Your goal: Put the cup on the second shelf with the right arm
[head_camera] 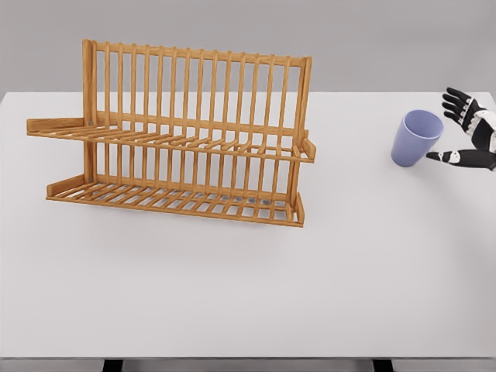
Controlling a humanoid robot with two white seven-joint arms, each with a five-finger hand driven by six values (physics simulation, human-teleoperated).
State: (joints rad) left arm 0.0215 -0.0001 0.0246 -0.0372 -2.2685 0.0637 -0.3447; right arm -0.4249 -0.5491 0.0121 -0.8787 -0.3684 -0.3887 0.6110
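Note:
A lavender cup (415,137) stands upright on the white table (310,294) at the far right. My right hand (459,130) is just to the right of it at the picture's edge, fingers spread, thumb pointing toward the cup's base, a small gap between them. A wooden two-tier dish rack (178,139) stands at the left-centre, with an upper shelf (170,138) and a lower shelf (174,200), both bare. My left arm does not show.
The rack's tall slatted back rises behind the shelves. A wide stretch of table lies between the rack's right end and the cup.

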